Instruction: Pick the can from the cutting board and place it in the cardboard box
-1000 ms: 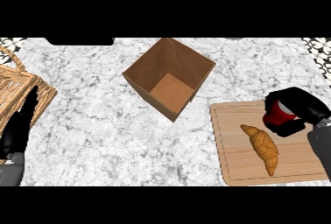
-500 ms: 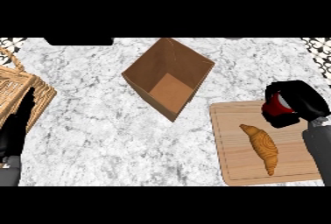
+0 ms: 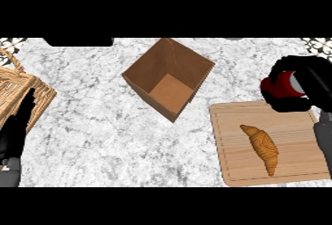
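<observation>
Fingers (image 3: 285, 104) of my right hand (image 3: 304, 83) are curled round the can (image 3: 280, 87), a red can with a pale end, and I see it held above the far edge of the cutting board (image 3: 292, 167), near the right side of the view. On the board below lies a croissant (image 3: 261, 148), well apart from the can. Further left, past a stretch of marbled surface (image 3: 97, 132), the cardboard box (image 3: 170, 79) sits open, tilted on a corner, with nothing I can see inside. My left hand (image 3: 19, 127) rests at the left edge with its fingers straight, just beside a wicker basket (image 3: 16, 88) in the corner there.
</observation>
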Action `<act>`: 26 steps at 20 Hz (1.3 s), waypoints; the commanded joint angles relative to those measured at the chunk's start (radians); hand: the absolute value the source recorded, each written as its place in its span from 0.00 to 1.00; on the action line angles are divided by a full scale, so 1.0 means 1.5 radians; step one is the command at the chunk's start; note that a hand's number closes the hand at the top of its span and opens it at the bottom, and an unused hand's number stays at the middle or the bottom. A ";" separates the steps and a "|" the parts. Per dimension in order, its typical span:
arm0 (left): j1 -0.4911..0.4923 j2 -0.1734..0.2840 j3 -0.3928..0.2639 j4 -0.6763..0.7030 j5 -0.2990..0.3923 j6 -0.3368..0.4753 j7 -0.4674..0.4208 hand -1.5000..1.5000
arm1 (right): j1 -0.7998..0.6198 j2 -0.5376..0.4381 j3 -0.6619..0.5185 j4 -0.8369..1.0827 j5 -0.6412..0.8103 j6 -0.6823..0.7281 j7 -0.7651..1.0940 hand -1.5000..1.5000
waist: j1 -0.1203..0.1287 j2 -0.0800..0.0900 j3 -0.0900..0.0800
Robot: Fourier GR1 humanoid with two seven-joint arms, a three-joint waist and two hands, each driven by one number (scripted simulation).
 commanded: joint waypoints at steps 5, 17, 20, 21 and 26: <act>-0.038 -0.008 0.014 0.055 -0.009 -0.001 -0.018 0.50 | -0.072 0.091 0.049 -0.127 -0.048 0.114 0.128 1.00 | 0.002 0.002 0.000; -0.031 -0.030 -0.003 0.016 -0.035 0.003 0.005 0.50 | -0.308 0.273 0.050 0.080 -0.072 0.082 0.294 1.00 | 0.013 0.004 0.000; 0.013 -0.011 0.017 -0.015 -0.012 -0.026 -0.013 0.50 | -0.373 0.281 0.015 0.163 -0.089 0.072 0.302 1.00 | 0.018 0.004 0.000; -0.037 -0.031 0.000 0.052 -0.044 0.004 -0.029 0.50 | -0.381 0.291 0.047 0.219 -0.087 0.013 0.293 1.00 | 0.017 0.007 0.000; -0.032 -0.012 0.028 0.050 -0.006 -0.036 -0.043 0.50 | -0.470 0.293 0.033 0.415 -0.097 -0.059 0.242 1.00 | 0.027 0.009 0.000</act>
